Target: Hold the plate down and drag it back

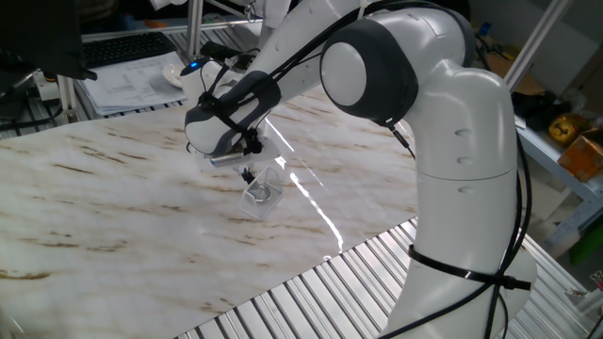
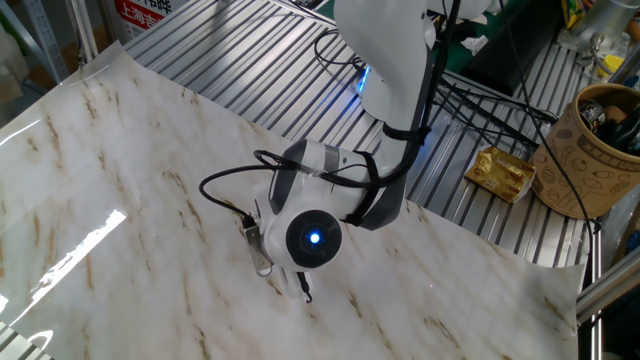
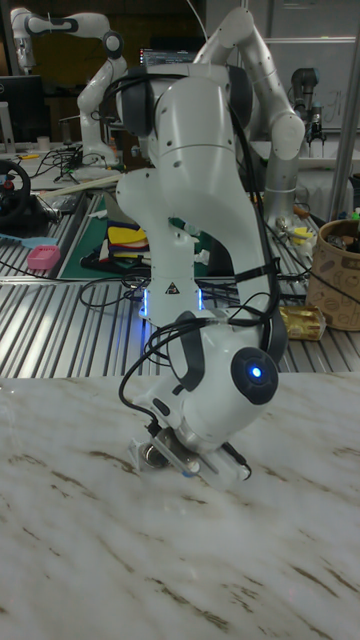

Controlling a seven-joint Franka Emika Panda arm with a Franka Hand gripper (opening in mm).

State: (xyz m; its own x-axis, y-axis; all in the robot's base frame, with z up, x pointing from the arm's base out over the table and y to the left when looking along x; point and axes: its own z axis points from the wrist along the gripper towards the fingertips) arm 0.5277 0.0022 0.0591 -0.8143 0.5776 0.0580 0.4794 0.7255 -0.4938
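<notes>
My gripper [image 1: 248, 175] hangs low over the marble tabletop [image 1: 113, 198], its dark fingertips [image 2: 305, 291] pressed together and pointing down. Just right of the tips lies a clear rectangular plastic piece [image 1: 263, 196]. A small silvery ring, the plate [image 1: 266, 195], shows on or in that piece. The tips stand at the piece's far-left edge, and I cannot tell whether they touch the plate. In the other fixed view the hand [image 2: 310, 235] hides the plate. In the tall fixed view the hand [image 3: 215, 400] covers the fingers.
A white shallow dish [image 1: 175, 75] and papers sit at the far back of the table. Metal slats [image 1: 311, 301] border the marble sheet. A gold packet [image 2: 504, 172] and a brown paper cup [image 2: 598, 150] stand beside the robot base. A black cable [image 2: 225, 182] loops off the wrist.
</notes>
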